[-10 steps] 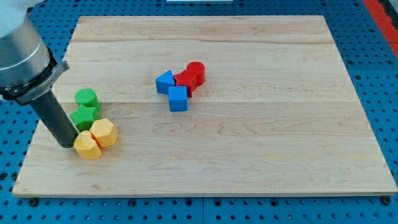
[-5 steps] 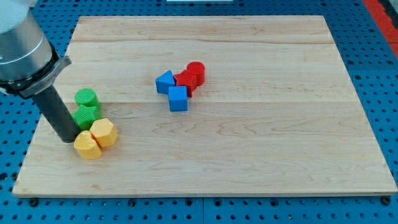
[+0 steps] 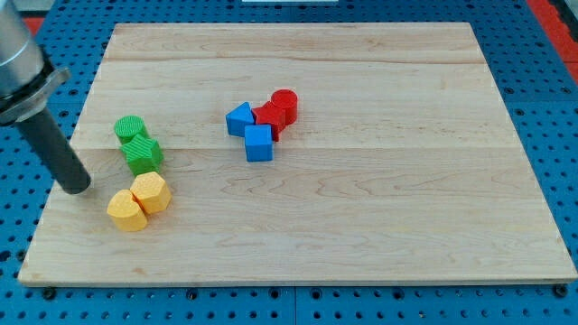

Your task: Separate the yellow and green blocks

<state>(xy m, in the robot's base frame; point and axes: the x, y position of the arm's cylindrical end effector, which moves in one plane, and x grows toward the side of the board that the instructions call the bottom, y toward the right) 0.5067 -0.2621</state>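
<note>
Resting on the pale wooden table (image 3: 361, 226), my tip (image 3: 76, 188) sits left of the ribbed green blocks (image 3: 137, 144). Two faceted yellow blocks (image 3: 138, 201) touch just below them, lined diagonally; no pincer shows, state untellable.

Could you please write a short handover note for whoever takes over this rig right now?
My tip rests on the board near the view's left edge, touching no block; it sits left of the green and yellow blocks.
The green cylinder and the green block below it touch each other.
The two yellow blocks sit together just below the greens.
Not done yet: the lower green block still meets the upper yellow one in view.
Left: no gap shows yet, so I would open one by pushing one pair further away.
The blue and red blocks cluster at mid-board, out of the way.
</note>
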